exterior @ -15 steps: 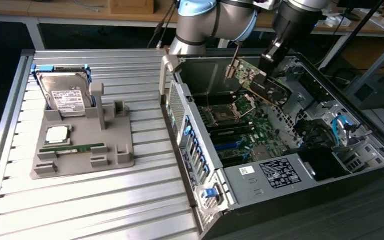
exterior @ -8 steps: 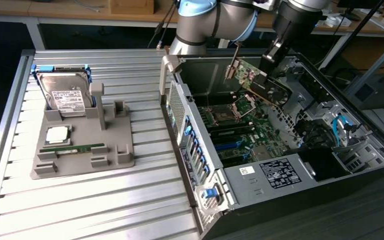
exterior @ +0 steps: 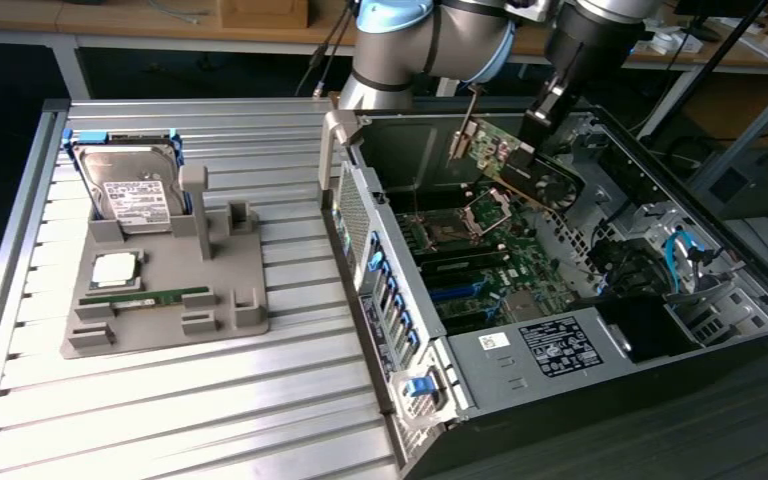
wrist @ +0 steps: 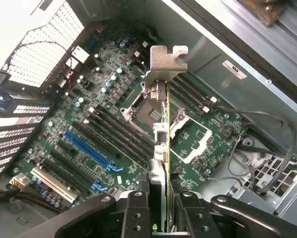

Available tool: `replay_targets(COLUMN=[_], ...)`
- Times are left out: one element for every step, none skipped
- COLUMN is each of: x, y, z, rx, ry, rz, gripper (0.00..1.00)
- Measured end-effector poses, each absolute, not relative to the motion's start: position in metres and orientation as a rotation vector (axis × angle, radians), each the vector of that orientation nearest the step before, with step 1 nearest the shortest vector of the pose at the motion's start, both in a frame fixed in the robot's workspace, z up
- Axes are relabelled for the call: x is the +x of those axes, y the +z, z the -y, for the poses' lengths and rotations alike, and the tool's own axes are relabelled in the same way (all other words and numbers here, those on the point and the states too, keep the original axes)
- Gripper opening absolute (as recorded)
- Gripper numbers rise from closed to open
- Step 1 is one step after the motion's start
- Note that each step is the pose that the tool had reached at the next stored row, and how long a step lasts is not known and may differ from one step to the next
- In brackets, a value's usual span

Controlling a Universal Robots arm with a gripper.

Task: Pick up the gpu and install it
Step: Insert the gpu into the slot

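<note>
Gpu (exterior: pixel 524 165) hangs inside the open case (exterior: pixel 524 345), held up over the motherboard (exterior: pixel 491 250) and tilted, with its bracket (exterior: pixel 464 125) at the far end. The gripper (exterior: pixel 534 128) comes down from above and has it by the upper edge. In the wrist view the gpu (wrist: pixel 160 144) shows edge-on, running from the gripper (wrist: pixel 160 210) out to the silver bracket (wrist: pixel 165 59). One of the fingers (wrist: pixel 136 213) presses each face, so the pincer is closed to the thickness of the board and grips it. The card sits over the CPU socket (wrist: pixel 190 141), apart from the motherboard (wrist: pixel 103 124). The blue slot (wrist: pixel 89 148) lies bare just beside it. On the exterior view's left, well apart from the case, a grey holder (exterior: pixel 224 320) rests on the slatted table (exterior: pixel 171 420). It carries a hard drive (exterior: pixel 131 190) at the far end, a CPU (exterior: pixel 115 268) and a memory stick (exterior: pixel 144 297) nearer.
</note>
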State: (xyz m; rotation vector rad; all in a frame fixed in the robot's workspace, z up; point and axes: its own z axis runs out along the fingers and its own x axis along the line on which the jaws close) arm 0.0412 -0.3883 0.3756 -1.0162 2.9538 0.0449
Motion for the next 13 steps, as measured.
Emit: replay_targets(x=[0.0412,0.0412,0.0412,0.0412,0.0412,0.0412,0.0412,0.0412,0.0412,0.0412,0.0412,0.0412,0.0412], y=[0.3756,0.3756,0.3755,0.3755,0.3754,0.3754,0.3754,0.3753,0.3753,0.3753,0.3753,0.3753,0.3753], z=[0.3883,0.3883,0.3883,0.3883,0.3883,0.3883,0.3883,0.3883,0.3883,0.3883,0.3883,0.3883,0.3883], rx=[-1.020,-1.025,-1.030,-1.044,-1.053,-1.062,-1.072,-1.077,-1.083,-1.089,-1.094,-1.099,-1.104], ry=[0.045,0.045,0.045,0.045,0.045,0.045,0.046,0.045,0.045,0.046,0.046,0.046,0.046], rz=[-2.952,-2.951,-2.949,-2.945,-2.941,-2.938,-2.934,-2.933,-2.931,-2.929,-2.927,-2.925,-2.923], gripper=[0.27,0.27,0.27,0.27,0.27,0.27,0.27,0.27,0.27,0.27,0.27,0.27,0.27])
